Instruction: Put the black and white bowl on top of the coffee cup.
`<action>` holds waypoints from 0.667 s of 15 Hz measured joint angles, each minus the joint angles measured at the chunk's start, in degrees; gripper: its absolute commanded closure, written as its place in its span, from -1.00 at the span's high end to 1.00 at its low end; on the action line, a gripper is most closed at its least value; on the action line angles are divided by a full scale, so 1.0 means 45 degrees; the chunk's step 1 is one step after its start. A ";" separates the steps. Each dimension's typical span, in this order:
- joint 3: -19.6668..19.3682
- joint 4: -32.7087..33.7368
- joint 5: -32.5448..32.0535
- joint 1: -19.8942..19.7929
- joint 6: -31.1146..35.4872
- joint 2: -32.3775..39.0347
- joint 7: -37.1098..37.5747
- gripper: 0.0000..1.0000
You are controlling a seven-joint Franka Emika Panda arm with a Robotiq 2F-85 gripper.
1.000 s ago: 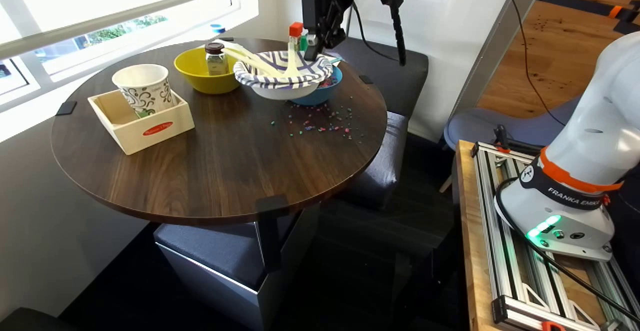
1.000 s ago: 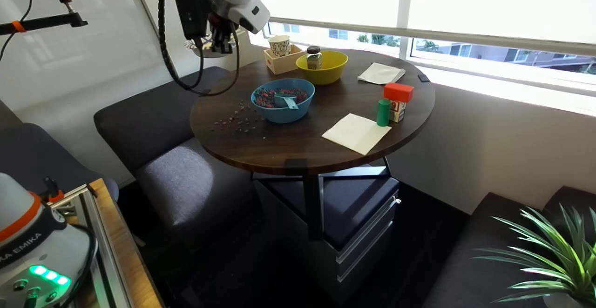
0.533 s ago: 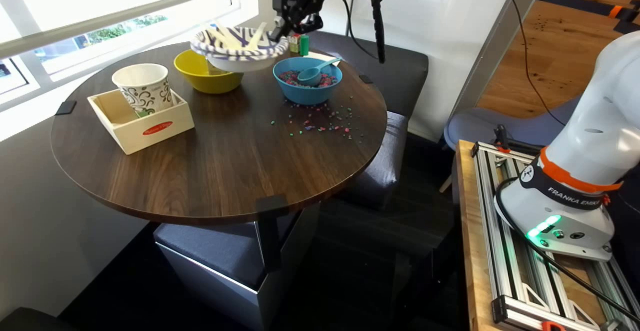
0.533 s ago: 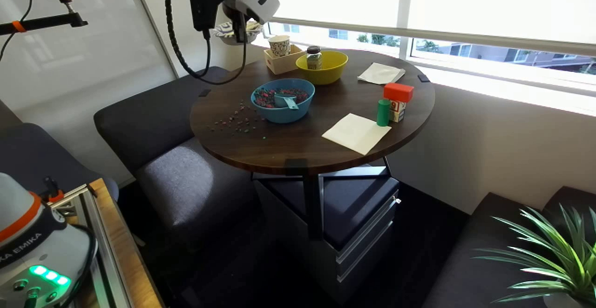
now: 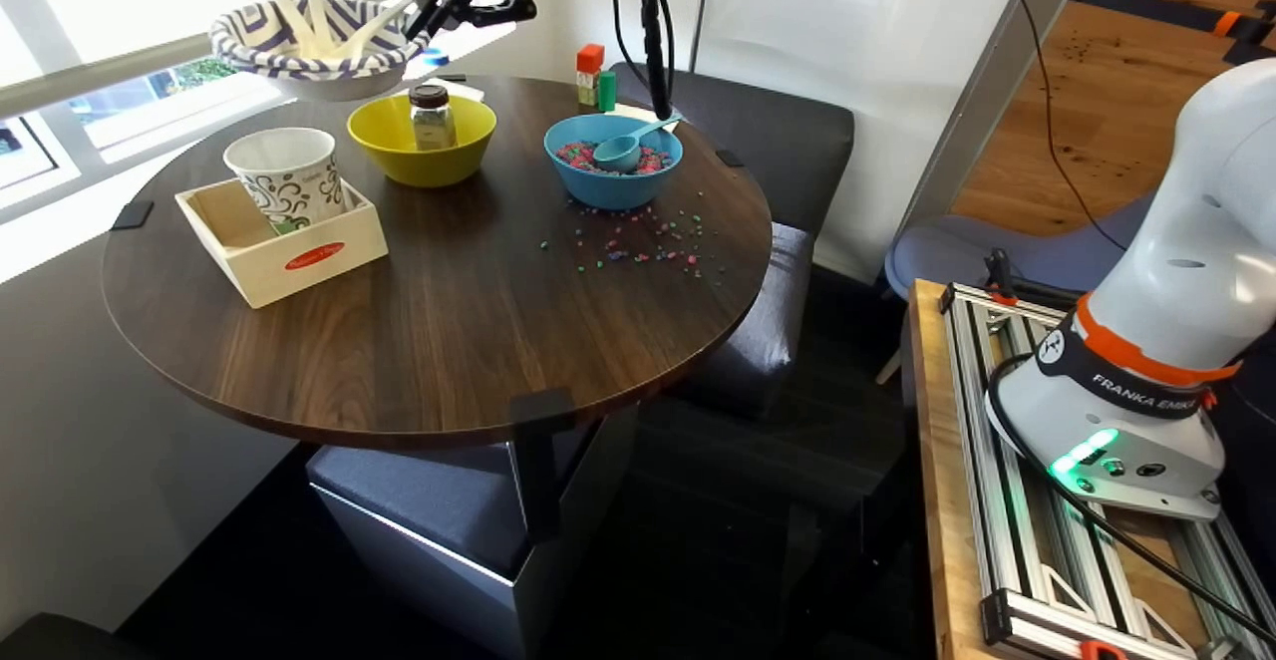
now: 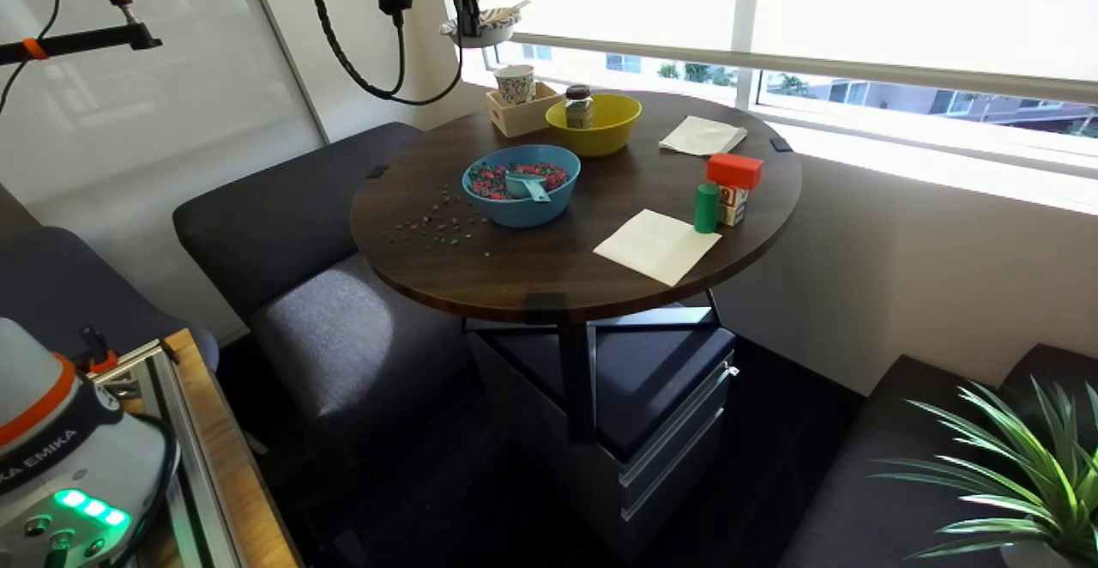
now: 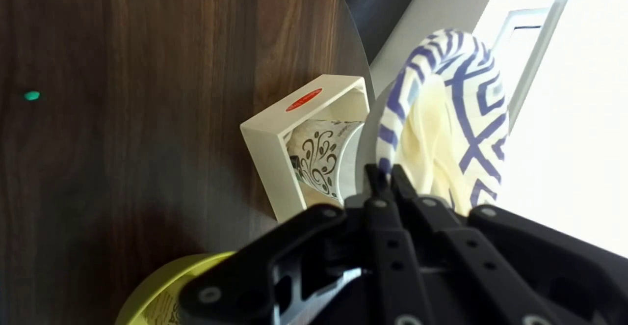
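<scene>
The gripper (image 7: pixel 387 174) is pinching one edge of the black and white bowl (image 5: pixel 339 89), so the tool is clamped on its rim; the bowl is hanging in the air above the table (image 5: pixel 449 341), pale sticks (image 5: pixel 319 40) lying inside it; its pattern is looking bluish up close. The coffee cup (image 5: pixel 297 189) is sitting mouth up in the wooden box (image 5: pixel 269 276), seemingly leaning a little; in both exterior views a gap is showing between bowl and cup, so nothing is resting on the cup yet; in the wrist view the bowl is hiding part of the cup's mouth, but whether it is hanging straight over the cup, cannot tell.

Progress: grasp and lift done, carry looking mostly done; judging it past halfway; what is remaining is centring the bowl over the cup, lowering it onto the mouth, letting go and backing off; bowl is looking wider than the cup, so the perch could be turning out unsteady, and the sticks could be shifting the balance. The yellow bowl (image 5: pixel 424 169) with a jar (image 5: pixel 433 127) is standing near the box, the blue bowl (image 5: pixel 610 191) farther off; neither is needing handling here.
</scene>
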 measured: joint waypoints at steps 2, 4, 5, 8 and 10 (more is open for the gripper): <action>0.0033 0.0694 -0.0878 0.0142 -0.0013 0.0561 0.0909 -0.98; 0.0096 0.1428 -0.1217 0.0209 -0.0016 0.1126 0.1376 -0.98; 0.0136 0.1813 -0.1266 0.0228 -0.0016 0.1412 0.1500 -0.98; 0.0273 0.2900 -0.1305 0.0237 -0.0017 0.2266 0.1601 -0.98; 0.0350 0.3452 -0.1365 0.0238 -0.0019 0.2804 0.1624 -0.98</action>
